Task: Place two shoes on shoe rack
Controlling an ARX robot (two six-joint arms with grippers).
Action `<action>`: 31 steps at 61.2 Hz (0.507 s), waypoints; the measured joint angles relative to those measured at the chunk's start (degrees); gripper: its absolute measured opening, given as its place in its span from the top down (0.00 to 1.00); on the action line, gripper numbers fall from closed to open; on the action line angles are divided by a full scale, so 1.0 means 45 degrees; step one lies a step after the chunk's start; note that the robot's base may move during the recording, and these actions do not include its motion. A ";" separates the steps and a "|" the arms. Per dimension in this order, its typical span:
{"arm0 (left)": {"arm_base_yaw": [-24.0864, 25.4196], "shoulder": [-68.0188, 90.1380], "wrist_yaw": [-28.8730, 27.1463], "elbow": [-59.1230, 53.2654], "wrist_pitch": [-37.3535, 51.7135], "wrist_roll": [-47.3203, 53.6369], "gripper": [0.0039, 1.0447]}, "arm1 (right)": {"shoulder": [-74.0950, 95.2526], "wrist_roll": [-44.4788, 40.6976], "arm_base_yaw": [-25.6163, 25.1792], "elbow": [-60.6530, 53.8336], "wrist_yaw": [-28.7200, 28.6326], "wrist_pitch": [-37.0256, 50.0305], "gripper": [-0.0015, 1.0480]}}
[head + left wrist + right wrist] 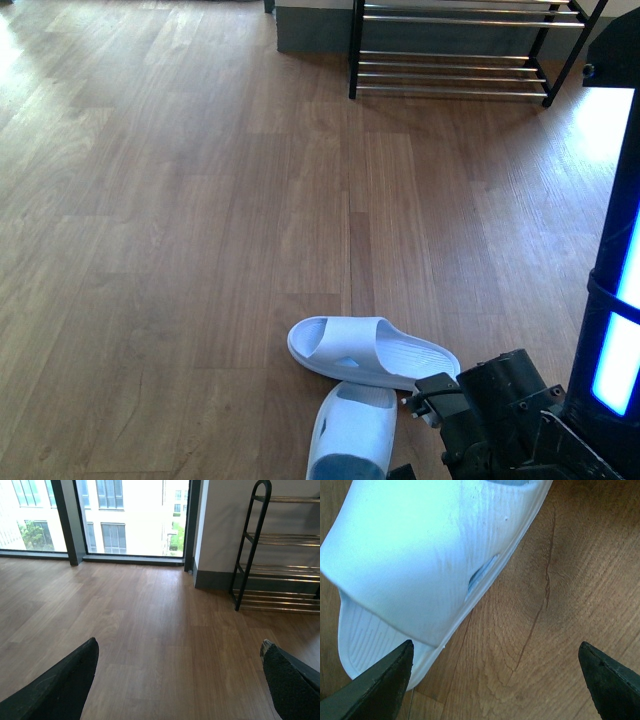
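Right gripper [495,680]: jaws wide, empty, one fingertip [385,680] over the rim of a pale blue sandal [420,545].
Left gripper [180,680]: jaws wide, empty, above bare floor [150,630].
Pair: only the front view shows both, crosswise sandal [370,350] touching lengthwise sandal [352,430].
Shoe rack [450,50]: floor's far edge, well apart; only the left wrist view shows its upper tiers.

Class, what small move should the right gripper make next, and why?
Probably shift the right gripper sideways to centre on the slide before lowering: its jaws are open, but the slide lies by one finger while the other hangs over bare floor.
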 joint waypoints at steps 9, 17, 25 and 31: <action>0.0000 0.0000 0.0000 0.0000 0.0000 0.0000 0.09 | 0.0491 0.0330 0.0058 0.0602 0.0049 -0.0121 0.09; 0.0000 0.0000 0.0000 0.0000 0.0000 0.0000 0.09 | 0.1010 0.0529 -0.0112 0.1277 0.0257 -0.0058 0.09; 0.0000 0.0000 0.0000 0.0000 0.0000 0.0000 0.09 | 0.1088 0.0816 -0.0461 0.1472 0.0214 0.0185 0.13; 0.0000 0.0000 0.0000 0.0000 0.0000 0.0000 0.09 | 0.1088 0.1025 -0.0651 0.1545 0.0102 0.0345 0.31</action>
